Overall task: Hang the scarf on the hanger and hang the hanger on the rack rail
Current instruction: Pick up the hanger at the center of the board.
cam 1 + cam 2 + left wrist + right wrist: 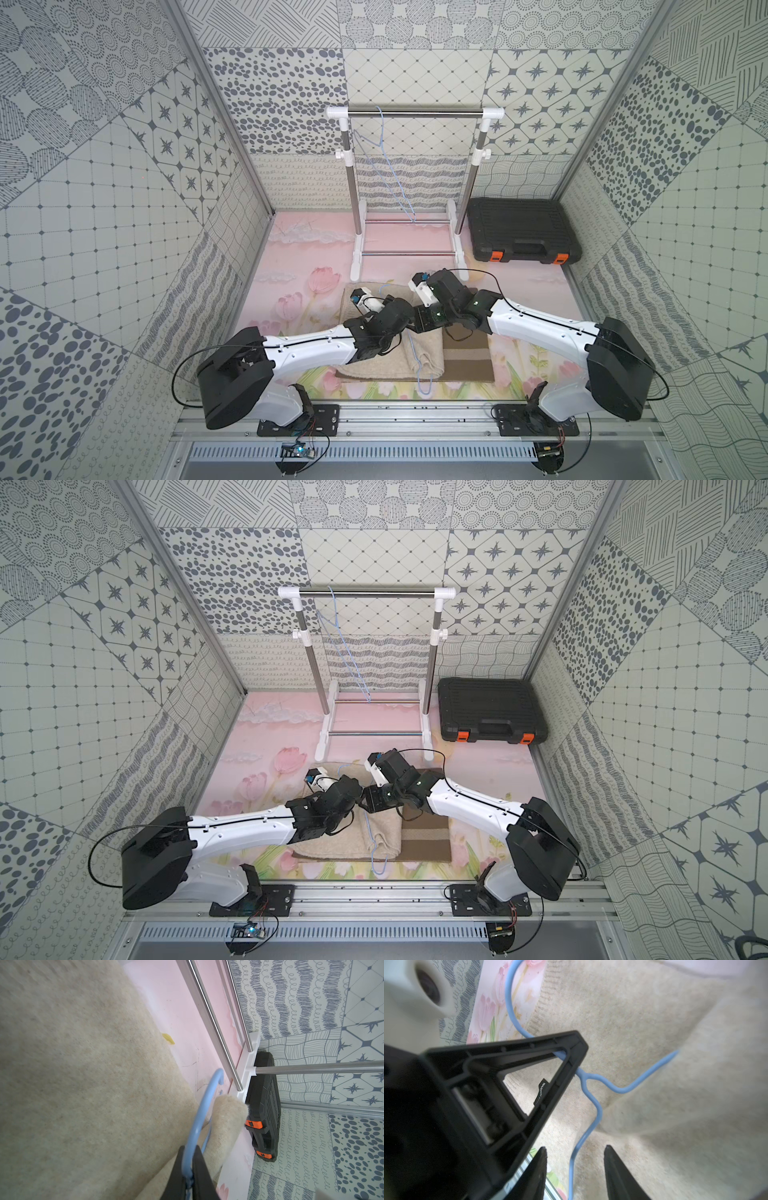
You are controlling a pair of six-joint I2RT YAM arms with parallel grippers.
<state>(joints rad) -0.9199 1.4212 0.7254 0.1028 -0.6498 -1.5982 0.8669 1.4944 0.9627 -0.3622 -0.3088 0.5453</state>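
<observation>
The left gripper (188,1153) is clamped on the hanger (200,1109) neck and the right gripper (575,1148) has jaws apart around its wire (not gripping yet), so the scarf (386,365), at lower centre of a top view, might slide off if lifted unevenly.

We see a beige scarf (386,361), pale blue hanger (584,1077), pink tulip-print surface (299,249), and black case (521,232) with orange latches (496,256).

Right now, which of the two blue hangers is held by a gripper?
The hanger lying on the beige scarf: the left gripper is shut on its neck. The other hanger hangs from the rack's top bar, untouched.
</observation>
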